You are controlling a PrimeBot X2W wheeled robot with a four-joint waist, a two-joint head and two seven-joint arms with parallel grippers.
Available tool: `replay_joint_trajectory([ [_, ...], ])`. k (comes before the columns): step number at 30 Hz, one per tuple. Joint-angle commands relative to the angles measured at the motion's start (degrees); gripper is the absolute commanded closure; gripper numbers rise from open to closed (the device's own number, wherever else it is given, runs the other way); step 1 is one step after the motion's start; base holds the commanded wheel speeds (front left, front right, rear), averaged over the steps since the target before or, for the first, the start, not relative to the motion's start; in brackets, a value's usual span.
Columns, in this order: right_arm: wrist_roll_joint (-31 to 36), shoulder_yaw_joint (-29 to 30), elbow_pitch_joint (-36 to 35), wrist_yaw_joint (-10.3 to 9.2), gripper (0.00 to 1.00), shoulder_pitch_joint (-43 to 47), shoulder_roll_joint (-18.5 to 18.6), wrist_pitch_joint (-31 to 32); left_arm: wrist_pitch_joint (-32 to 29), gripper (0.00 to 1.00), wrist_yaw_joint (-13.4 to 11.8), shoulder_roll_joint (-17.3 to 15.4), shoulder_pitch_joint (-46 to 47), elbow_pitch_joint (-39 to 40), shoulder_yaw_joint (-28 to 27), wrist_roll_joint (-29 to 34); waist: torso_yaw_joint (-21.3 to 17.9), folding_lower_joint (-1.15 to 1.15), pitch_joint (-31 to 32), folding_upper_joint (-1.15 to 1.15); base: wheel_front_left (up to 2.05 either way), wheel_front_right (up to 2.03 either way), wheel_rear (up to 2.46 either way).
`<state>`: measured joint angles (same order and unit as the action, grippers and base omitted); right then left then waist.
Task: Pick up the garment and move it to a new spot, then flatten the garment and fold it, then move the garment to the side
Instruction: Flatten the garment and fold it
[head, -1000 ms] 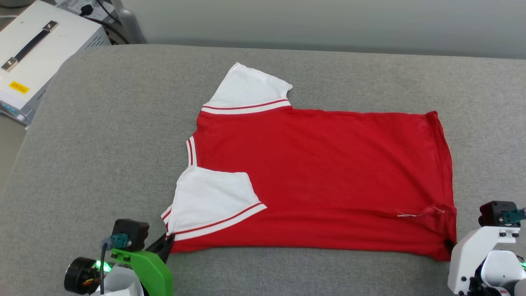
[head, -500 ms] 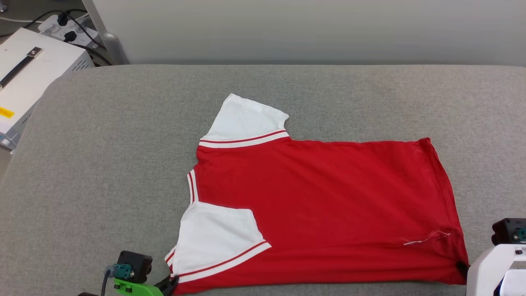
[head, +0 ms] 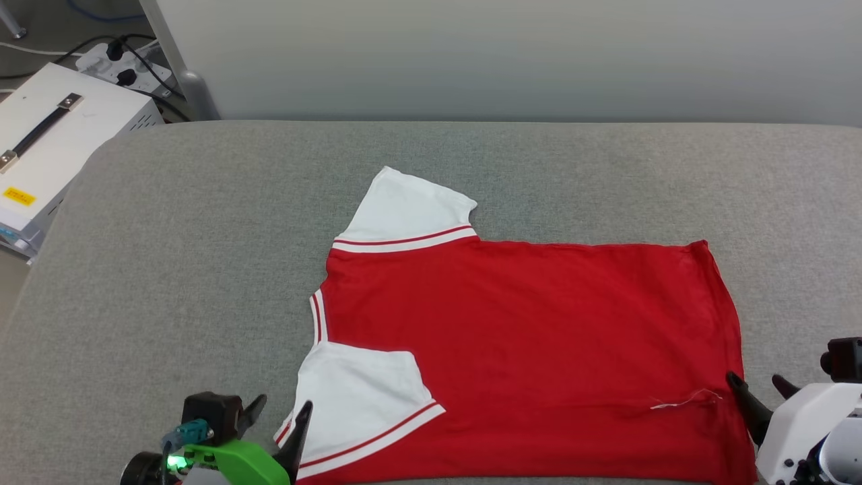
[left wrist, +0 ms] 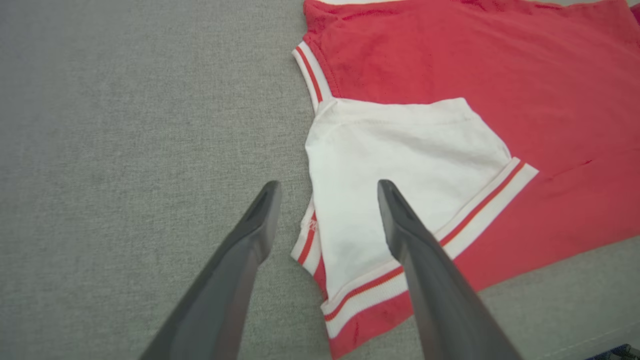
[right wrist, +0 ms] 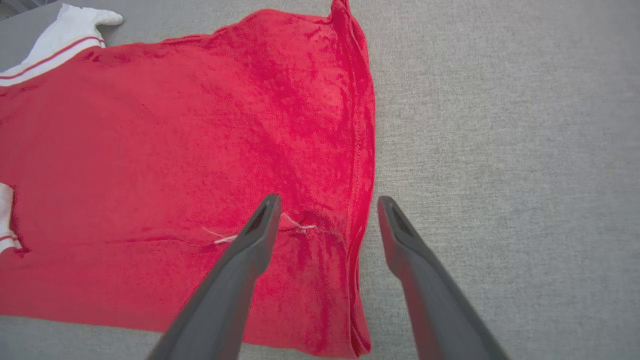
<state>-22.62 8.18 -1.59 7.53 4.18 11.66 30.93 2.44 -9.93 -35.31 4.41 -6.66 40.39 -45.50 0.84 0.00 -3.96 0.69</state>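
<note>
The red shirt (head: 539, 337) lies spread flat on the grey padded top (head: 202, 236), right of the middle and toward the near edge. Its long axis runs left to right, with the striped collar (head: 316, 316) pointing left and the hem (head: 720, 316) pointing right. The far white sleeve (head: 407, 209) sticks out toward the far left. The near white sleeve (head: 357, 391) is folded in over the red body at the near left corner. A loose white thread (head: 680, 403) lies on the red cloth by the near right corner.

The left claw (head: 283, 404) is at the shirt's near left corner, spread wide and holding nothing. In the left wrist view one finger (left wrist: 250, 240) is over bare grey padding and the other (left wrist: 412, 250) is over the folded sleeve, with the sleeve's edge between them. The right claw (head: 754, 382) is at the near right corner, also wide and empty. In the right wrist view one finger (right wrist: 240, 270) is over the red cloth beside the thread and the other (right wrist: 417, 270) is over grey padding, with the hem between them. Whether any fingertip touches the cloth cannot be told.

At the far left, off the padded top, stands a white box (head: 54, 141) with a black handle, and a power strip (head: 124, 62) lies beyond it.
</note>
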Motion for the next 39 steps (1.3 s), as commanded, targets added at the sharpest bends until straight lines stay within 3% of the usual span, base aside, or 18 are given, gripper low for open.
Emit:
replay_joint_trajectory([
  [1,0.39,-0.94,-0.98,-0.04,0.0,-1.15,1.07,-2.4,2.92,0.0,-0.38,1.26,1.38,-0.08,-1.32,-0.01,0.22,0.0,0.75,-0.69,0.0,0.0,0.0],
  [7,2.17,-3.29,-5.12,-0.04,0.0,-2.97,2.97,-14.2,11.36,0.0,-0.95,3.82,2.88,0.4,-5.24,2.24,0.32,0.0,1.61,-0.69,0.0,0.0,0.0],
  [10,3.88,-4.14,-7.06,-0.04,0.0,-3.09,2.44,-19.1,12.41,0.0,-0.54,5.43,3.41,2.52,-8.02,4.85,0.43,0.0,1.57,-0.69,0.0,0.0,0.0],
  [15,5.95,-4.19,-8.17,-0.04,0.0,-3.07,0.23,-27.62,12.53,0.0,0.24,11.21,1.95,8.12,-16.9,13.12,0.6,0.0,1.12,-0.69,0.0,0.0,0.0],
  [23,9.13,-5.33,-5.41,-0.04,0.0,-2.99,-3.26,-38.15,12.54,0.0,7.76,20.34,-2.24,9.55,-28.24,22.6,0.26,0.0,0.69,-0.69,0.0,0.0,0.0],
  [29,10.22,-6.65,-2.36,-0.04,0.0,-3.24,-4.03,-40.5,12.55,0.0,13.57,24.51,-3.98,5.81,-30.74,27.28,-0.01,0.0,0.6,-0.69,0.0,0.0,0.0],
  [39,10.48,-8.59,-1.22,-0.04,0.0,-5.48,-4.22,-41.19,12.55,0.0,16.82,26.72,-1.69,2.86,-32.34,30.14,-2.52,0.0,-1.9,-0.69,0.0,0.0,0.0],
])
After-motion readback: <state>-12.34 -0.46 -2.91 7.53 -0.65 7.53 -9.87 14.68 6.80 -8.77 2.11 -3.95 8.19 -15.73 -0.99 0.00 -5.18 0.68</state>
